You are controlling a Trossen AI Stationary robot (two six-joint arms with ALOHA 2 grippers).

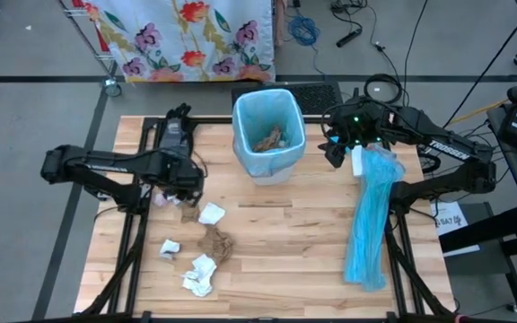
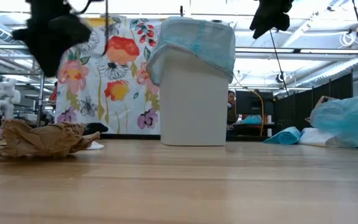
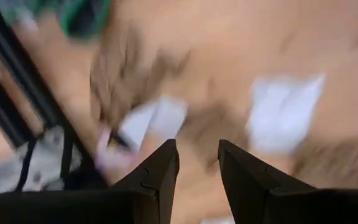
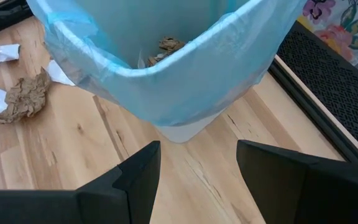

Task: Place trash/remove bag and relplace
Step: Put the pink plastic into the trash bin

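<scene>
Trash [image 1: 206,256] mostly on table left of bin [image 1: 268,135] (some already inside). Left gripper [image 3: 197,163] above it, jaws apart, empty; right gripper [image 4: 197,165] open near bin. Risk: tissue slips from a shallow pinch.

Your widest open stretch of table [image 1: 285,242] lies in the middle, between the paper wads [image 1: 206,256] on the left and the long blue plastic strip [image 1: 369,224] lying down the right side. The bin [image 1: 268,133] stands upright at the back centre, its mouth open from above. Your left gripper [image 3: 197,158], fingers parted, hangs above the wads; your right gripper [image 4: 197,163], half open, sits just beside the bin.
</scene>
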